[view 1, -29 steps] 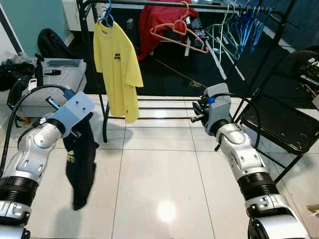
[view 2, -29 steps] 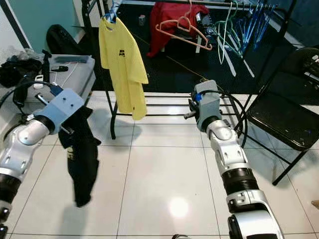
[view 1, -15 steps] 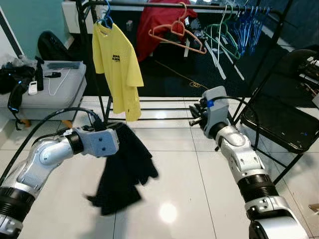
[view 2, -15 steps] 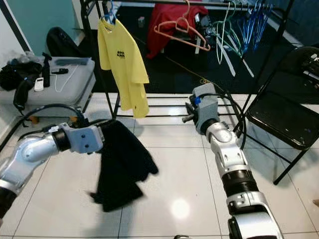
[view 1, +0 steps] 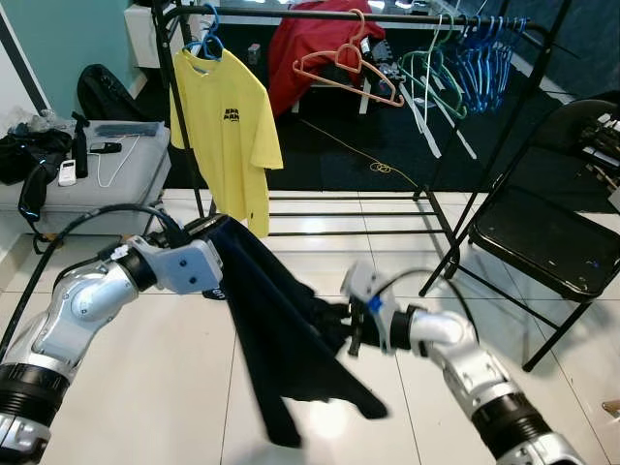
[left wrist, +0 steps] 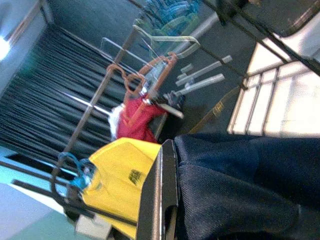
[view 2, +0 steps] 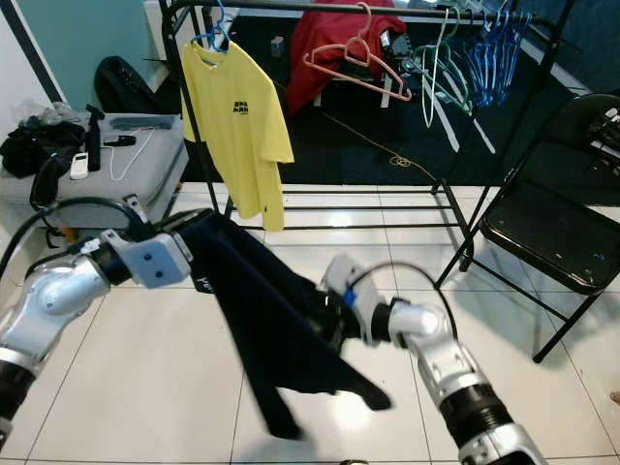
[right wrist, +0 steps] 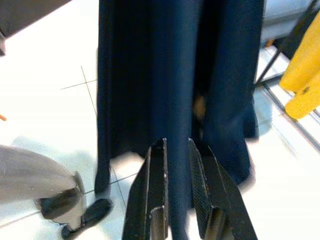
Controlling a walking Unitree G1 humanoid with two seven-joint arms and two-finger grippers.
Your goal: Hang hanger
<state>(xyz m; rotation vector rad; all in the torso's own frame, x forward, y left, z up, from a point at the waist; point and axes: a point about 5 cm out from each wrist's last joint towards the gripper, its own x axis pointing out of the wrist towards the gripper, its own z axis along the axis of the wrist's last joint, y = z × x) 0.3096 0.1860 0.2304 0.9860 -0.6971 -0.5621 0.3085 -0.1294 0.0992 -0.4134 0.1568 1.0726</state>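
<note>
A dark navy shirt (view 1: 281,358) hangs over the white floor in front of me, stretched slantwise between my two arms. My left gripper (view 1: 215,281) is shut on its upper end; in the left wrist view one black finger (left wrist: 160,200) presses against the navy cloth (left wrist: 230,190). My right gripper (view 1: 347,329) sits at the shirt's middle. The right wrist view has its fingers (right wrist: 152,200) close together with a strip of cloth (right wrist: 175,150) between them. Behind stands the black clothes rack (view 1: 291,12), with a yellow shirt (view 1: 232,136) on a blue hanger (view 1: 205,39).
On the rail also hang a pink hanger (view 1: 344,68) and several green and blue hangers (view 1: 475,58); a red garment lies behind the rack. A black folding chair (view 1: 552,232) stands at the right. A grey box (view 1: 107,174) with small items sits at the left.
My left arm swung the dark shirt from my left side across to the middle. My right arm dropped from near the rack's lower bars down to the shirt and took hold.
</note>
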